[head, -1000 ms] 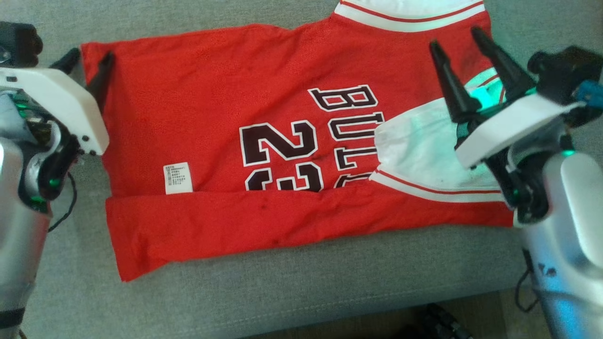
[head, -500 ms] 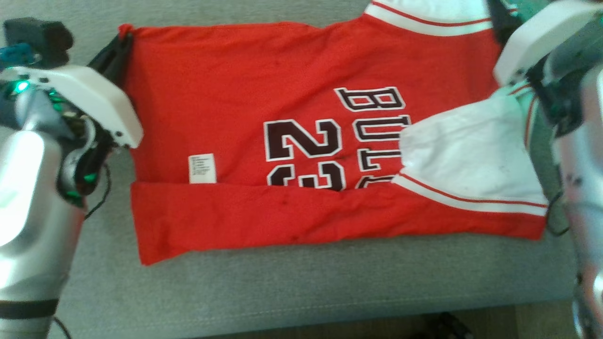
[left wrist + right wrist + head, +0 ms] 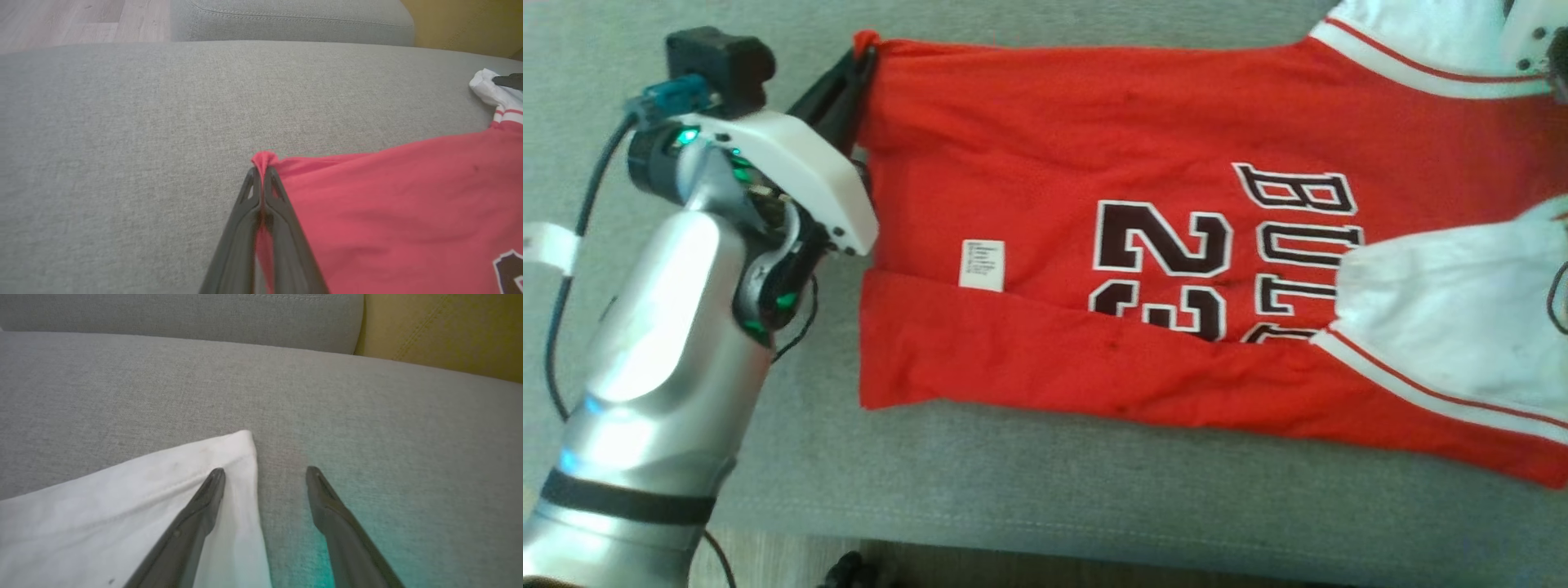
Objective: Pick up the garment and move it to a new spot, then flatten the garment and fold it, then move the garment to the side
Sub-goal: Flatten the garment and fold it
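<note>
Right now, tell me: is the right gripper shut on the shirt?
No; the right gripper stands open, one finger over the shirt.

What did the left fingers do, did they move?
Yes. The left fingers closed together on the corner of the jersey they had straddled; measured against the label, they otherwise stayed put.

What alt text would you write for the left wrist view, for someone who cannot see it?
The left pincer, two dark fingers pressed together, pinches a corner of a red jersey lying on a grey sofa cushion. Wooden floor shows at top left.
</note>
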Available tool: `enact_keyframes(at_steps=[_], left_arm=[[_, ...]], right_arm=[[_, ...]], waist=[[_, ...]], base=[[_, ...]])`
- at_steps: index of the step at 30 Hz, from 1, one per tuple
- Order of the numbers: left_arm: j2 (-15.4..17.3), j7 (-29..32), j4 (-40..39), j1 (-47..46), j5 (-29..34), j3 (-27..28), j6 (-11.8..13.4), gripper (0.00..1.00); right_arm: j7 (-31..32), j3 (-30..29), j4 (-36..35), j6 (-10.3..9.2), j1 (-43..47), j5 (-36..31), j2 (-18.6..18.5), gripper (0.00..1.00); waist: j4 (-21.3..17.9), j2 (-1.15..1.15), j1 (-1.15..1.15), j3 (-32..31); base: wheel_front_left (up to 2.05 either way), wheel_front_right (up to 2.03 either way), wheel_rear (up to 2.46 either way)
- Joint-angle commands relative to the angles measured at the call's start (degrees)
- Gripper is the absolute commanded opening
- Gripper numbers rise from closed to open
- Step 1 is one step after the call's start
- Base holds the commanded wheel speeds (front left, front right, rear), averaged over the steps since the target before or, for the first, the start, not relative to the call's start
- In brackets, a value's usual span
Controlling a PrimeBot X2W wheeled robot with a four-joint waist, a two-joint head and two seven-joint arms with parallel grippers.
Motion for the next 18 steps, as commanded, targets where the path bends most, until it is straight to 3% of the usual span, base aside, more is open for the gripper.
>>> enact_keyframes(at_steps=[1,8,9,10,11,12,13,14,18], left_arm=[[1.8,-0.5,-1.2,-2.2,0.7,1.9,-0.3,0.0],[0.0,-2.6,2.9,-4.1,0.6,1.0,-1.2,0.0],[-0.2,-2.8,3.4,-4.3,0.6,0.9,-1.2,0.0],[-0.3,-3.0,3.8,-4.5,0.5,0.8,-1.3,0.0],[-0.4,-3.2,4.1,-4.6,0.5,0.8,-1.3,0.0],[-0.4,-3.3,4.5,-4.7,0.5,0.7,-1.4,0.0],[-0.4,-3.5,4.8,-4.8,0.5,0.7,-1.4,0.0],[-0.4,-3.6,5.1,-4.9,0.5,0.7,-1.4,0.0],[-0.1,-4.0,6.2,-5.1,0.3,0.7,-1.5,0.0]], right_arm=[[0.2,0.4,-1.3,0.37,-1.7,-0.7,0.4,1.0],[1.3,1.0,5.6,0.37,-5.7,-4.4,1.1,1.0],[1.6,1.4,6.3,0.37,-6.1,-4.6,1.3,0.95],[1.8,1.6,6.9,0.37,-6.4,-4.8,1.4,0.57],[2.0,1.9,7.5,0.37,-6.6,-5.0,1.4,0.4],[2.0,2.0,8.0,0.37,-6.9,-5.1,1.5,0.29],[1.9,2.0,8.4,0.37,-7.1,-5.2,1.6,0.08],[1.7,2.0,8.9,0.37,-7.3,-5.3,1.7,0.0],[0.3,2.1,10.1,0.37,-7.8,-5.4,2.0,0.0]], waist=[[1.1,0.0,0.0,0.1],[2.2,0.0,0.0,0.1],[2.2,0.0,0.0,0.0],[2.2,0.0,0.0,0.0],[2.1,0.0,0.0,-0.1],[2.0,0.0,0.0,-0.2],[1.9,0.0,0.0,-0.3],[1.8,0.0,0.0,-0.5],[0.9,0.0,0.0,-1.1]], base=[[0.0,0.0,0.0],[0.0,0.0,0.0],[0.0,0.0,0.0],[0.0,0.0,0.0],[0.0,0.0,0.0],[0.0,0.0,0.0],[0.0,0.0,0.0],[0.0,0.0,0.0],[0.0,0.0,0.0]])
